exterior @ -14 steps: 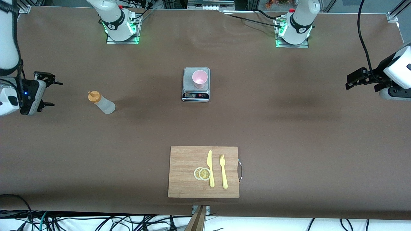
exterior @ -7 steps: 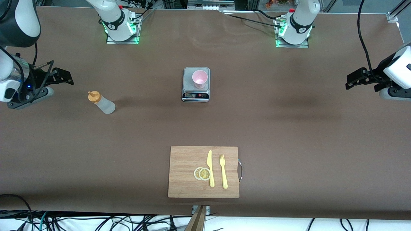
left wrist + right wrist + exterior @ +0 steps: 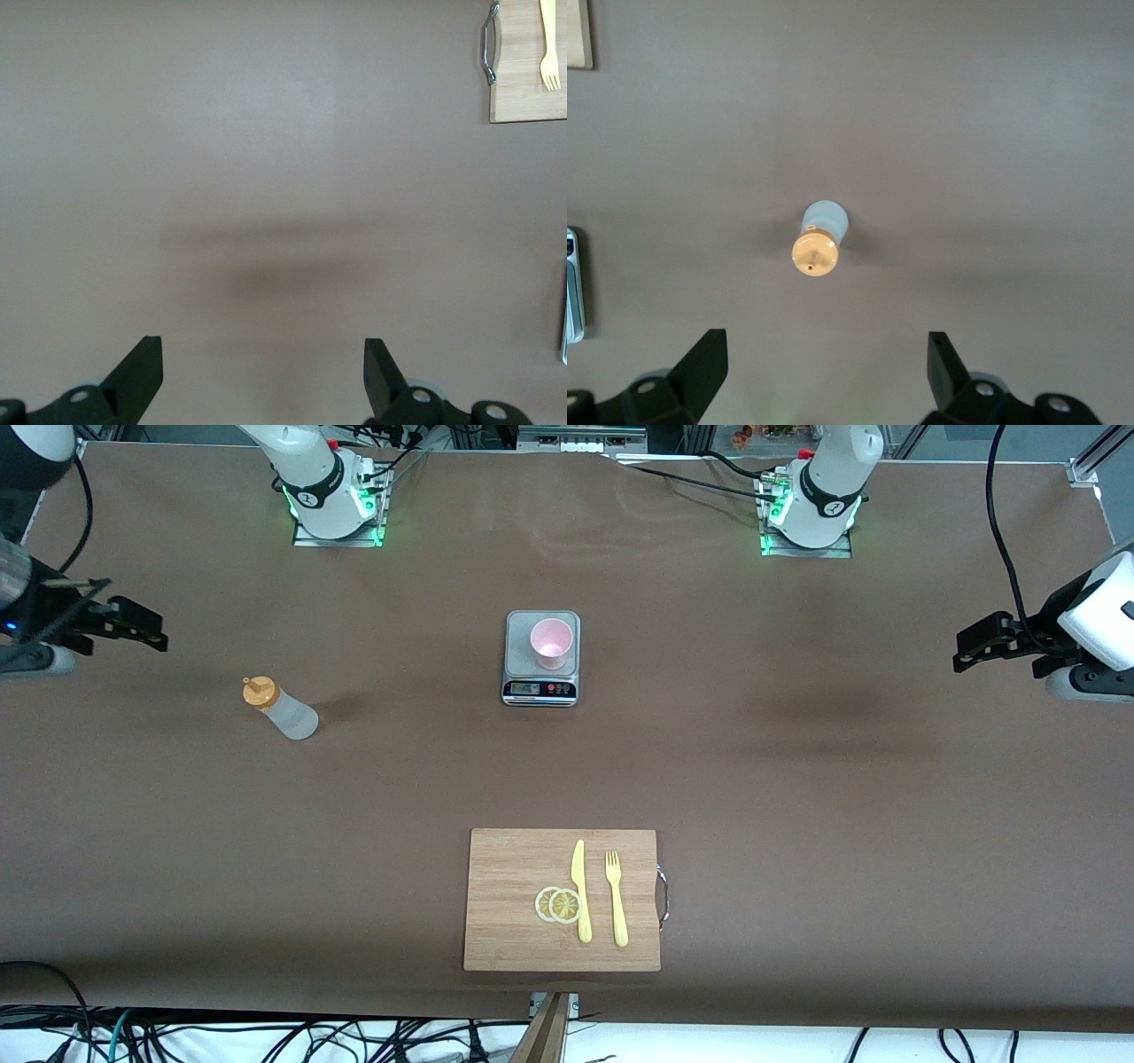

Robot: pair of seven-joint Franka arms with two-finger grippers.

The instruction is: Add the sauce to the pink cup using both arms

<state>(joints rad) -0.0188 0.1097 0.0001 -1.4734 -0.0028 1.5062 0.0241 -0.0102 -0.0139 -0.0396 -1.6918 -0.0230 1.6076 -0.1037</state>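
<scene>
Sauce bottle [image 3: 280,708] stood upright on brown table [image 3: 797,797] toward the right arm's end, pink cup [image 3: 551,643] set on scale [image 3: 541,657] mid-table, right gripper [image 3: 133,627] held spread above table near bottle, left gripper [image 3: 974,646] parked apart, fingers spread, cutting board [image 3: 505,899] nearest camera.

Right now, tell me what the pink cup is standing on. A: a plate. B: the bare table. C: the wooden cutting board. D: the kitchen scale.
D: the pink cup stands upright on the platform of the kitchen scale, farther from the front camera than the cutting board, which carries only the lemon slices, knife and fork.
</scene>
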